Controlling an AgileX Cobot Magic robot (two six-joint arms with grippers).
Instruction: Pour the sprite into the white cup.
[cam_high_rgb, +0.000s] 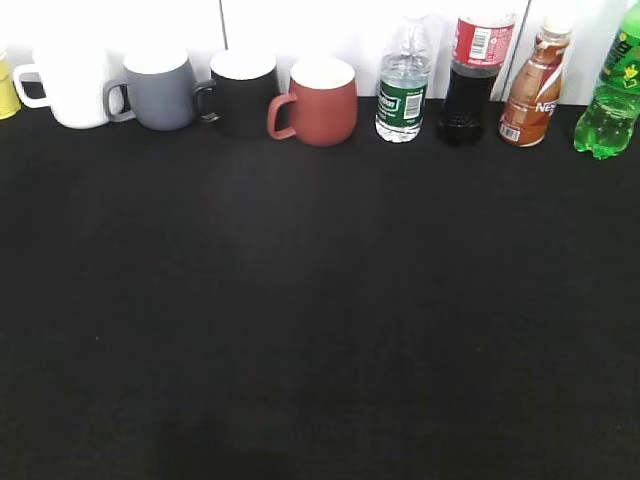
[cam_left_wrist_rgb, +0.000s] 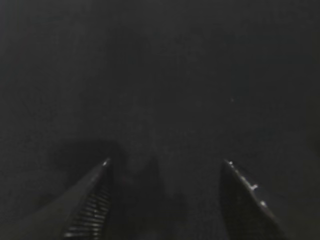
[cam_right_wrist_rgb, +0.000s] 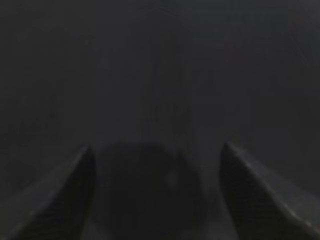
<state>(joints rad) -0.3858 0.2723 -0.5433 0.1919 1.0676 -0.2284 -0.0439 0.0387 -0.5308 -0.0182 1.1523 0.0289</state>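
The sprite, a bright green bottle with a green-and-yellow label, stands at the far right of the back row, partly cut by the frame edge. The white cup, a glossy mug with its handle to the left, stands near the far left of the same row. Neither arm shows in the exterior view. My left gripper is open over bare black cloth with nothing between its fingers. My right gripper is also open over dark cloth, empty. Neither wrist view shows the sprite or the white cup.
Along the back wall stand a yellow thing at the left edge, a grey mug, a black mug, a red-brown mug, a clear water bottle, a cola bottle and a brown tea bottle. Black cloth covers the table.
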